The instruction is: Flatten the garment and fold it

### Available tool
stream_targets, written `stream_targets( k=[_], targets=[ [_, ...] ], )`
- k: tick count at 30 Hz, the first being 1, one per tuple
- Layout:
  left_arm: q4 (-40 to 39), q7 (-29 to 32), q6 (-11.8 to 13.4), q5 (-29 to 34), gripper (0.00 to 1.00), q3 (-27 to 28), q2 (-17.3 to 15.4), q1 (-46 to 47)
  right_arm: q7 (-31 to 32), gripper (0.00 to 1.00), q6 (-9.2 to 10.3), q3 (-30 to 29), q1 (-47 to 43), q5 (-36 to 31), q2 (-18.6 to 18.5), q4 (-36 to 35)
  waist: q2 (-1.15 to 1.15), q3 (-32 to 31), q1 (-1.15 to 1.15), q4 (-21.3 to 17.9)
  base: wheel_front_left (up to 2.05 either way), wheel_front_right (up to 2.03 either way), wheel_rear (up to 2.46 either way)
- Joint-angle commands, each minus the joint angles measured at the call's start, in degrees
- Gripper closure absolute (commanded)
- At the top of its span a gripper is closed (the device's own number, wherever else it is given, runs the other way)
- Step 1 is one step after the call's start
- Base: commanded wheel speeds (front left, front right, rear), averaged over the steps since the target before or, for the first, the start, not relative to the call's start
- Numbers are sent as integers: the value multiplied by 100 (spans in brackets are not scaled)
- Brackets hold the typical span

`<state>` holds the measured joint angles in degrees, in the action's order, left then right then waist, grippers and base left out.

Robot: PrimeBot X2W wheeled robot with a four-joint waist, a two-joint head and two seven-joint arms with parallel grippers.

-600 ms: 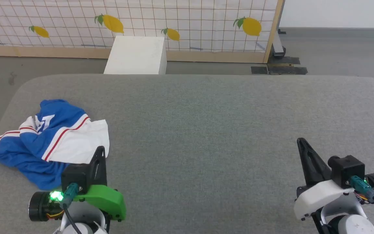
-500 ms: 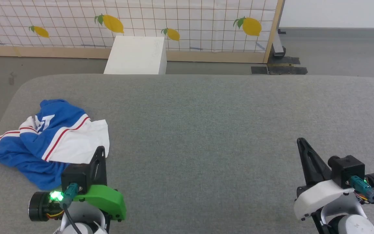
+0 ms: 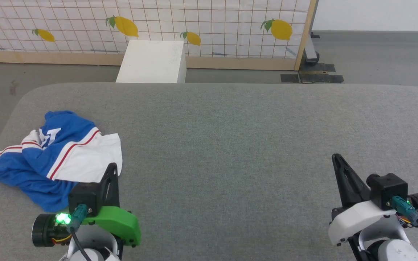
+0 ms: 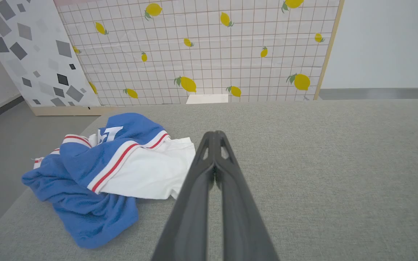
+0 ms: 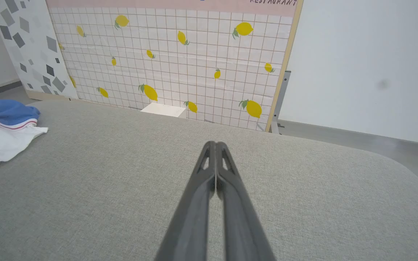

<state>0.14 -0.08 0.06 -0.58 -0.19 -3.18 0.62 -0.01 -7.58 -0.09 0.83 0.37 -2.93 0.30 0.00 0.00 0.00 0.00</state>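
Position of garment [image 3: 53, 156]: lay in a crumpled heap at the far-left end of the tabletop [image 3: 230, 137], close to its left edge. The blue body was bunched, with one white sleeve [image 3: 93, 159] with red-and-white trim uppermost and part of a white letter visible.
State of left gripper [image 3: 113, 167]: fingers were pressed together, holding nothing. It was positioned just beside the near-right edge of the sleeve; it was raised above the tabletop, not touching the cloth.
Condition of tabletop: grey fabric-covered surface, wide enough to the right of the heap for spreading.
State of right gripper [image 3: 336, 159]: fingers were pressed together, holding nothing. It was positioned at the near right, well apart from the garment.
Step in hand: judged to be the start of flattening. No cloth was grasped and nothing was spread.
Next move: judged to require opening the left gripper and closing it on the sleeve hem or another free edge. The right arm would need to cross to the heap for a second hold, so the cloth could be drawn toward the centre and pulled flat.
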Motion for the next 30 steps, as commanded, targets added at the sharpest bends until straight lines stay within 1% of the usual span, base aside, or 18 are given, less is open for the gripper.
stream_targets(
  k=[1, 30],
  targets=[
    [-14, 8, -6, 58, 100, 19, 30, -62, 1, 100, 9, 9, -83, -37, 5, -30, 0, 0, 0, 0, 0, 0, 0],
    [-14, 8, -6, 58, 100, 19, 30, -62, 1, 100, 9, 9, -83, -37, 5, -30, 0, 0, 0, 0, 0, 0, 0]
  ],
)
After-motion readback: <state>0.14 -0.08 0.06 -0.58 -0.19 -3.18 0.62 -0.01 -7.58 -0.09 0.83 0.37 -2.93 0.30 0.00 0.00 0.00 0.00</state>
